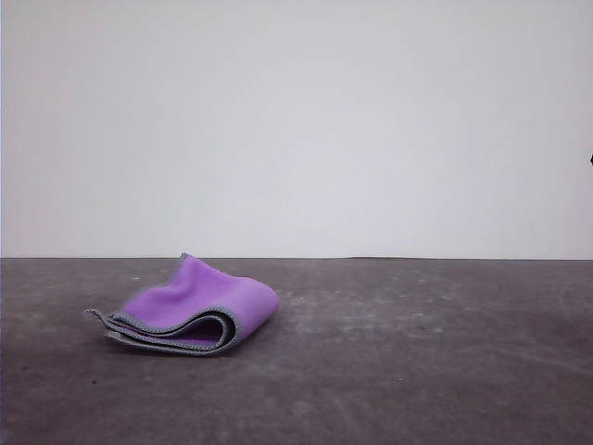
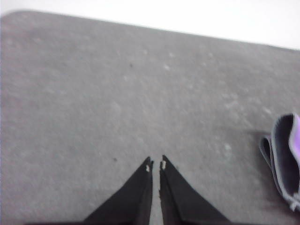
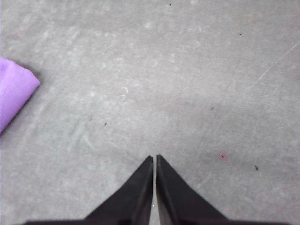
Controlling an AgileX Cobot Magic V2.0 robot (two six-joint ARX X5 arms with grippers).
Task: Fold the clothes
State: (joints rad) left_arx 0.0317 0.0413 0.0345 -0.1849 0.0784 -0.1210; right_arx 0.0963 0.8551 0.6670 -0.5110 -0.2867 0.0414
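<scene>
cloth folded purple-side out on grey table, both grippers closed, empty

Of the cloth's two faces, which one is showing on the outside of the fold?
The purple face of the cloth: it covers the top and the rounded fold, while the dark grey face shows just between the hemmed layers at the open edge.

A dark grey, matte table surface, mottled with pale scuffs and small specks, ran back to a straight far edge, beyond which rose a plain, bare off-white wall under soft, even light that cast only faint shadows.
</scene>
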